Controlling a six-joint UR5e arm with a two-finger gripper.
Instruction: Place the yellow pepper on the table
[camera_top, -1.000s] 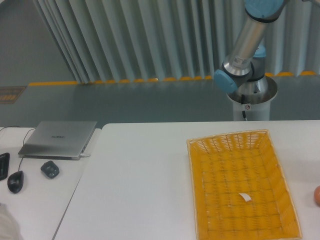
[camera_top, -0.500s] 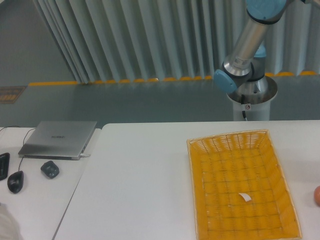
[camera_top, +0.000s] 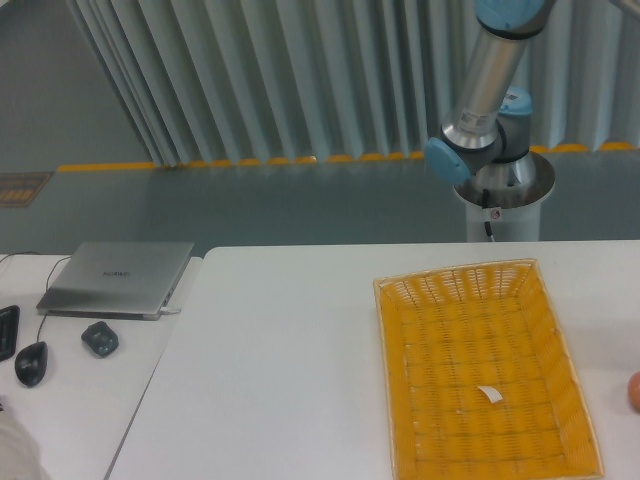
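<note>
Background: pleated grey-blue curtain wall, grey floor w/ a yellow stripe, and in front the large flat white tabletop with rounded corners. On it sits a yellow-orange woven rectangular basket, holding only a small white scrap. An orange-red round fruit is cut off at the right edge. To the left, a separate white desk carries a grey laptop and a black mouse.

We find no yellow pepper anywhere in view; presumably it is w/ the gripper, which is out of frame, so we cannot tell how the fingers stand or whether they hold anything. Only the silver-and-blue arm segment and its pedestal show.

Risks, as we judge them: if the arm descends over the basket, the pepper ends up in the wrong place; near the table edge, a lumpy pepper may roll off; a high release may bounce it.

Vs. the earlier frame: the arm's upper link has swung slightly left and its blue elbow joint has shifted w/ it. Basket, scrap, fruit and desk items are unchanged.
</note>
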